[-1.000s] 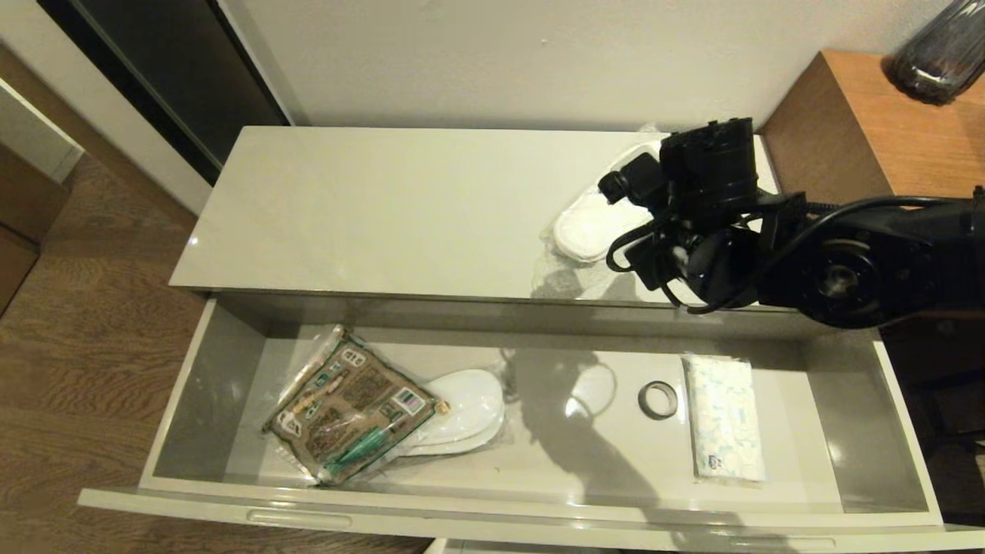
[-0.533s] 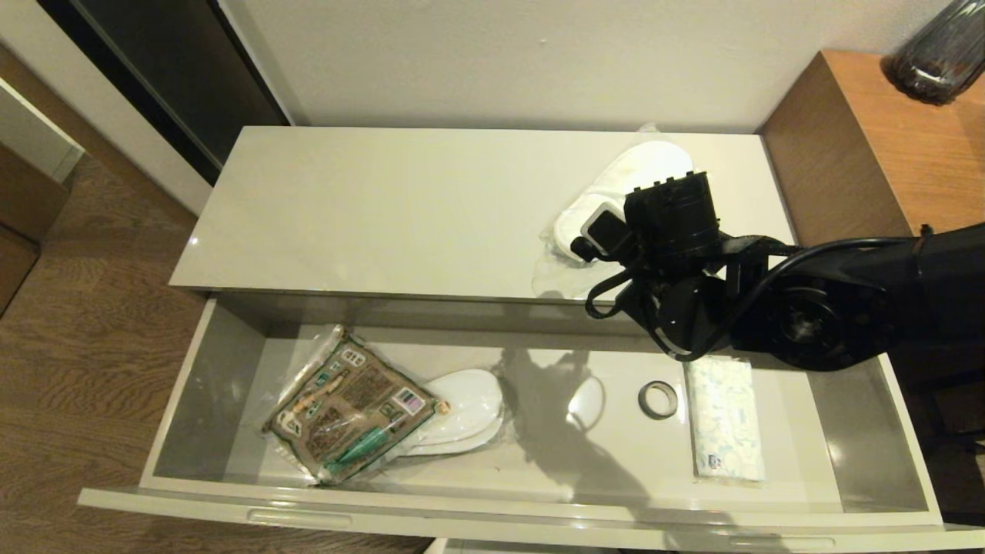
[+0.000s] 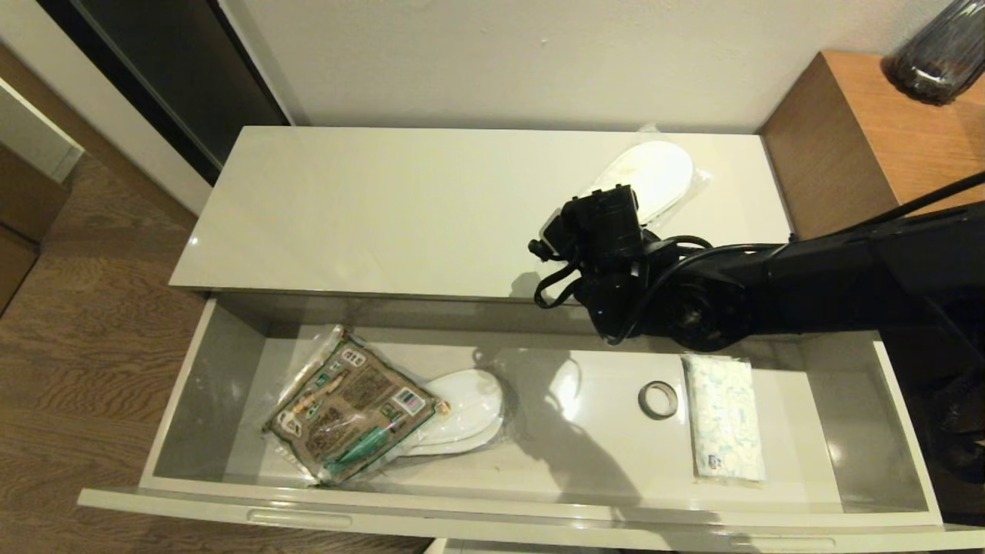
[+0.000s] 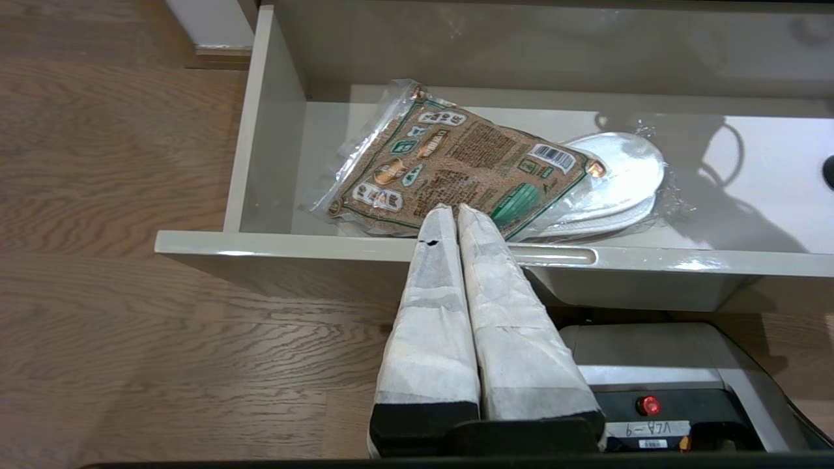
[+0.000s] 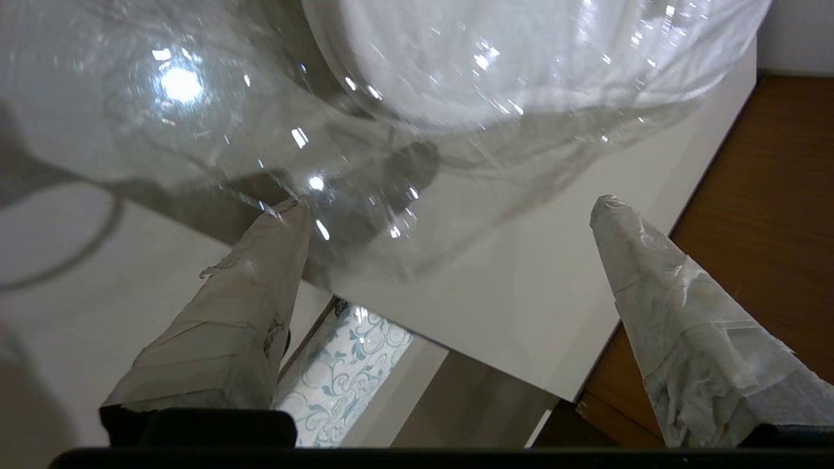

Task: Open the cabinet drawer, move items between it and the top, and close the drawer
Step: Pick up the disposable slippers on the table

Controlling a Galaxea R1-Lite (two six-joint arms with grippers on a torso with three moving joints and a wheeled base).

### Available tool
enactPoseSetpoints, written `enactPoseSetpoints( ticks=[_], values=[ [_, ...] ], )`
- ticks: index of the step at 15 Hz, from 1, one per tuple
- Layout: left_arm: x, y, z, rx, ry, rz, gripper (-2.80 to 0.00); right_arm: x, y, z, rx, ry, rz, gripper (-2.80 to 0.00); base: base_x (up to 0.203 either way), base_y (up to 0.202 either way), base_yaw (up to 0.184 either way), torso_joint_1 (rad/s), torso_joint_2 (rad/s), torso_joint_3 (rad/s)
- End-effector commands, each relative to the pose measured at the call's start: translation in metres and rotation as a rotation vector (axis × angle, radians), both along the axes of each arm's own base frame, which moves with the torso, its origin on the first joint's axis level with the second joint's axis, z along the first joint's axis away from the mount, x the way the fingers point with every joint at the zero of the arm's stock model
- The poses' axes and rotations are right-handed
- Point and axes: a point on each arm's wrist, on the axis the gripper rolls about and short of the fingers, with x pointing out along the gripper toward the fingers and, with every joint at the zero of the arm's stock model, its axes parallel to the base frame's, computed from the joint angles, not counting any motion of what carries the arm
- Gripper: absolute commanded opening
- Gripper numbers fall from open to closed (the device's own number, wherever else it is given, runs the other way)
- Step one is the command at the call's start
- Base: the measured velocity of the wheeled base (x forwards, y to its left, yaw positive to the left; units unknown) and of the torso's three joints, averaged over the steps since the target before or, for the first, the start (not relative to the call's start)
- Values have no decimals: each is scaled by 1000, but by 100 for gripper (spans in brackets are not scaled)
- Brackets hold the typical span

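Note:
The cabinet drawer stands pulled out. In it lie a brown-and-green packet resting partly on a wrapped white slipper pair, and a black tape roll. Another wrapped slipper pair lies on the top at the right. My right arm hangs over the top's front edge beside it. The right gripper is open and holds nothing, with the clear wrap just beyond its fingertips. Before the drawer's front edge, my left gripper is shut and empty.
A white-and-blue patterned pack lies at the drawer's right end. A higher brown wooden unit with a dark vase stands to the right of the cabinet. Wooden floor is to the left, and my base sits below the drawer.
The right gripper has opened and let go of the wrapped slippers on the top. Its arm has swung left and toward the top's front edge. The left gripper has not moved.

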Motion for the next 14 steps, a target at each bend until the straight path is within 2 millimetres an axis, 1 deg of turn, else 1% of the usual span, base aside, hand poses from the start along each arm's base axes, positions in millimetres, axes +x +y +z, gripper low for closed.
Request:
enactPoseSetpoints(
  ticks=[1, 3, 6, 7, 11, 13, 14],
  values=[
    [0, 0, 0, 0, 1, -1, -280, 19, 16, -24, -31, 10, -20, 0, 0, 0, 0, 0, 0, 0],
    [0, 0, 0, 0, 1, 0, -280, 27, 22, -25, -26, -18, -49, 0, 0, 0, 0, 0, 0, 0],
    [0, 0, 0, 0, 1, -1, -280, 42, 33, -32, 0, -88, -101, 0, 0, 0, 0, 0, 0, 0],
    [0, 0, 0, 0, 1, 1, -280, 44, 34, -32, 4, -98, -109, 0, 0, 0, 0, 0, 0, 0],
    [0, 0, 0, 0, 1, -1, -280, 49, 37, -44, 2, -93, -115, 0, 0, 0, 0, 0, 0, 0],
    [0, 0, 0, 0, 1, 1, -280, 57, 38, -52, 15, -110, -122, 0, 0, 0, 0, 0, 0, 0],
    [0, 0, 0, 0, 1, 1, -280, 59, 38, -53, 20, -119, -125, 0, 0, 0, 0, 0, 0, 0]
  ],
)
